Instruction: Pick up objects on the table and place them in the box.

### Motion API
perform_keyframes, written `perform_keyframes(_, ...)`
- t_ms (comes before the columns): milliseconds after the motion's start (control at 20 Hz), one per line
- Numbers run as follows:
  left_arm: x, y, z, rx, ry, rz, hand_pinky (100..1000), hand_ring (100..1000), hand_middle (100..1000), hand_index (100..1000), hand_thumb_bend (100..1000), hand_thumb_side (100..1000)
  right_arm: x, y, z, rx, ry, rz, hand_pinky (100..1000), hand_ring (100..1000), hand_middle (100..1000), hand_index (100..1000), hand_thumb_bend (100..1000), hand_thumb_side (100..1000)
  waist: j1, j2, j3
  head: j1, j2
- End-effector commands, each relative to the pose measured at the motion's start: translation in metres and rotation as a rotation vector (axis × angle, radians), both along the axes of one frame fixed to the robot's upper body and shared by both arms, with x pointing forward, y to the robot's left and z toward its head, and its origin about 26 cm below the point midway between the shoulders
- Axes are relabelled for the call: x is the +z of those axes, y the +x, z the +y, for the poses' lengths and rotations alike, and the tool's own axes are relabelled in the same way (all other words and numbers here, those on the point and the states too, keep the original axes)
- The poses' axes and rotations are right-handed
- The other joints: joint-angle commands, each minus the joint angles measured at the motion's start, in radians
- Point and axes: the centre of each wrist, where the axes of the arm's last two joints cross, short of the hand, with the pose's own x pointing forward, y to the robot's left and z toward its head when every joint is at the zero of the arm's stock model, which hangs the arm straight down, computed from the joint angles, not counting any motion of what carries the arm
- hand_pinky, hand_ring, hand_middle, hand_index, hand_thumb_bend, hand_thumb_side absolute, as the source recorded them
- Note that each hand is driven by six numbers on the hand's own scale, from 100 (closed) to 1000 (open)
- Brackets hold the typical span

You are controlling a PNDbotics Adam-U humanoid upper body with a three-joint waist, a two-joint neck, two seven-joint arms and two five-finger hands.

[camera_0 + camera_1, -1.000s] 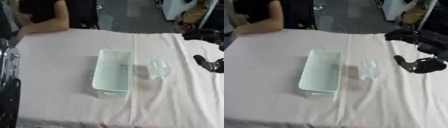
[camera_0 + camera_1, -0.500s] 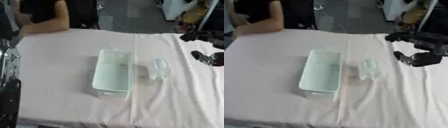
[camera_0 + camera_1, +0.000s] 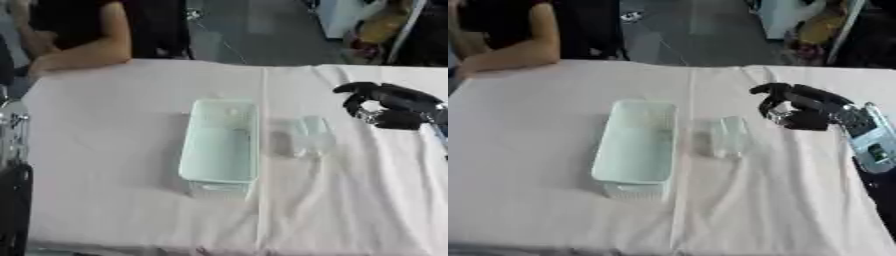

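Note:
A pale green rectangular box sits in the middle of the table, open on top. Just to its right lies a clear plastic object, shaped like a cup or bottle on its side. My right hand hovers a little to the right of that object, above the cloth, with its fingers curled downward and nothing in them. My left arm shows only as a dark shape along the left edge; its hand is out of sight.
A pale pink cloth covers the table. A person's bare forearm rests at the far left edge. Boxes and clutter stand beyond the far right corner.
My right hand has moved leftward and toward the far side, closing in on the clear object. The views have also shifted a little.

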Motion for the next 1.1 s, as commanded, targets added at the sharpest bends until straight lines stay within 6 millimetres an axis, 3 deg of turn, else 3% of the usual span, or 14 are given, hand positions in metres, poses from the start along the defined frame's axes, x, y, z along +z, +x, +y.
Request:
perform_keyframes(50, 0.009, -0.002, -0.001, -0.012, 0.017, -0.028, 678, 740, 750, 796, 499, 769, 0.003, 0.007, 0.005, -0.016, 0.023, -0.019, 814, 811, 971, 1000, 100, 936, 0.002, -0.007, -0.002, -0.008, -0.001)
perform_keyframes(250, 0.009, -0.002, -0.002, -0.019, 0.019, -0.026, 679, 740, 750, 796, 497, 769, -0.003, 0.009, 0.014, 0.012, 0.005, 0.003, 870, 846, 993, 1000, 100, 940, 0.002, -0.008, -0.001, -0.009, -0.001)
perform_keyframes(300, 0.009, -0.002, -0.002, -0.021, 0.020, -0.026, 679, 740, 750, 796, 497, 769, -0.003, 0.009, 0.016, 0.025, -0.004, 0.008, 842, 828, 982, 1000, 100, 942, 0.001, -0.007, 0.000, -0.009, -0.001)
perform_keyframes(350, 0.009, -0.002, -0.002, -0.022, 0.020, -0.026, 680, 741, 750, 796, 498, 769, -0.003, 0.009, 0.017, 0.035, -0.011, 0.012, 913, 880, 1000, 1000, 100, 950, 0.001, -0.007, 0.000, -0.009, -0.001)
perform_keyframes(450, 0.009, -0.002, -0.002, -0.025, 0.022, -0.027, 680, 741, 750, 797, 498, 769, -0.003, 0.008, 0.022, 0.079, -0.042, 0.034, 949, 921, 1000, 1000, 100, 960, 0.001, -0.007, 0.001, -0.008, -0.001)
perform_keyframes(1100, 0.010, -0.002, -0.003, -0.031, 0.027, -0.028, 682, 741, 751, 797, 498, 767, 0.005, 0.004, 0.025, 0.136, -0.088, 0.079, 970, 946, 1000, 1000, 100, 992, 0.001, -0.007, 0.001, -0.007, -0.001)
